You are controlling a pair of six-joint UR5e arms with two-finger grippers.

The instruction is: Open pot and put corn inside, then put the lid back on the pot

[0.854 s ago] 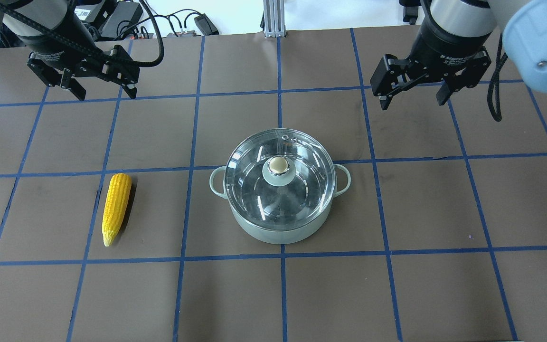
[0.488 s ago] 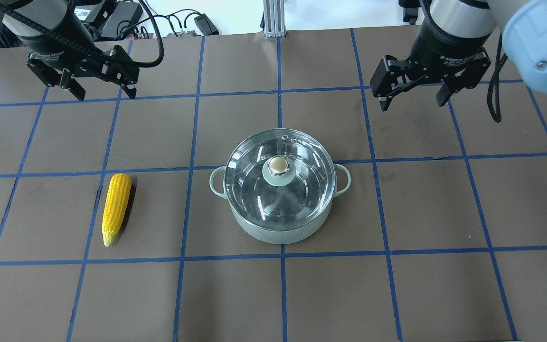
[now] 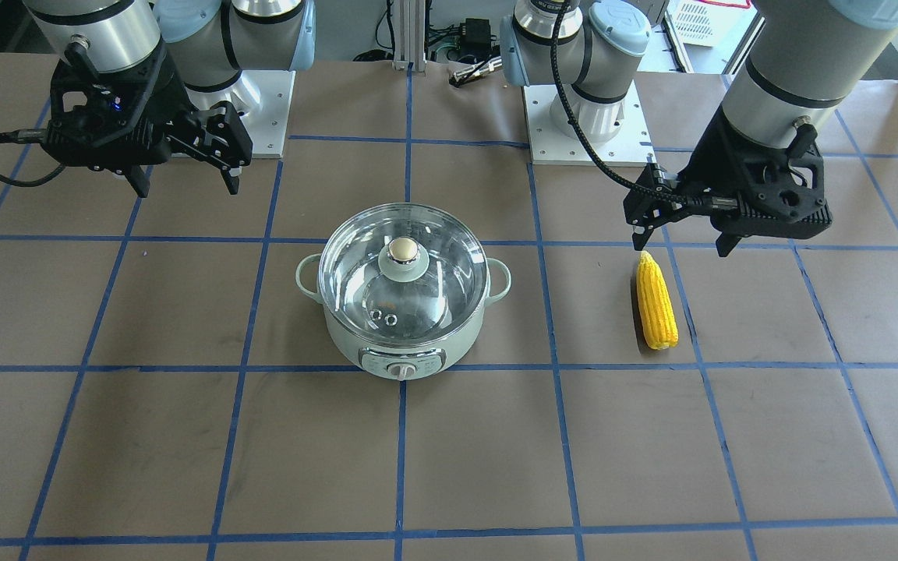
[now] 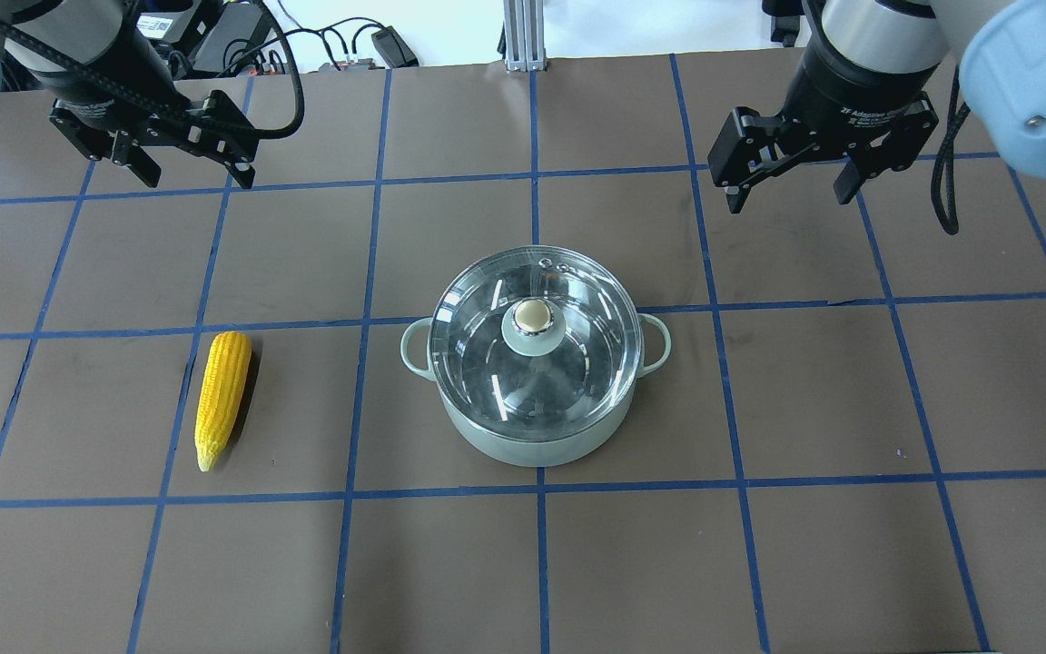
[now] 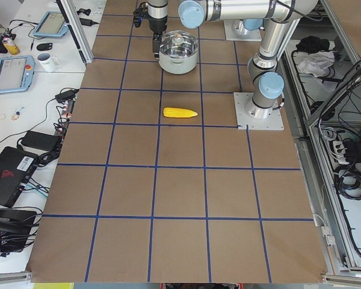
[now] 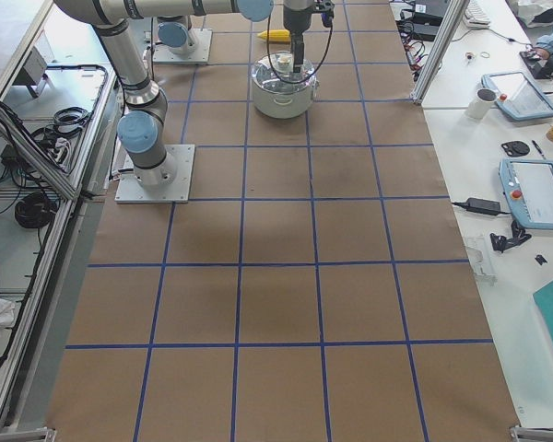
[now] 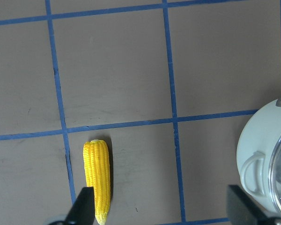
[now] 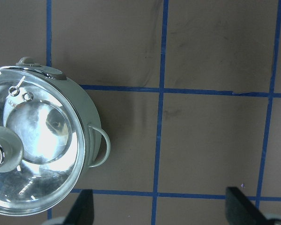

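Hovering high and well back from the work, both arms have hardly begun. The left gripper [image 4: 196, 174] has crept a touch toward the top-left of the overhead view over the last second. The right gripper [image 4: 789, 195] sits just where it was, and neither the pot nor the corn has stirred. That small drift reads as the first stirrings of an approach (or a mere settling), so the task stands at its very start.

Both pairs of fingers are spread wide with nothing between them. The wrist views confirm it, each showing two dark fingertips far apart at the bottom edge.

The mint-green pot [image 4: 532, 451] stands near the middle of the brown-papered table [image 4: 759, 563]. Its glass lid [image 4: 487, 368] is seated squarely on the rim, and the tan knob [image 4: 532, 315] sits dead centre.

The corn cob [image 4: 222, 398] lies flat on the robot's left, well apart from the pot, its tapered tip pointing toward the bottom of the overhead view. In the left wrist view the cob [image 7: 97, 180] lies just beside one fingertip in the picture.

The lid has to come off first, so I judge the right arm's likeliest target to be the knob, which the right wrist camera catches only at its left edge.
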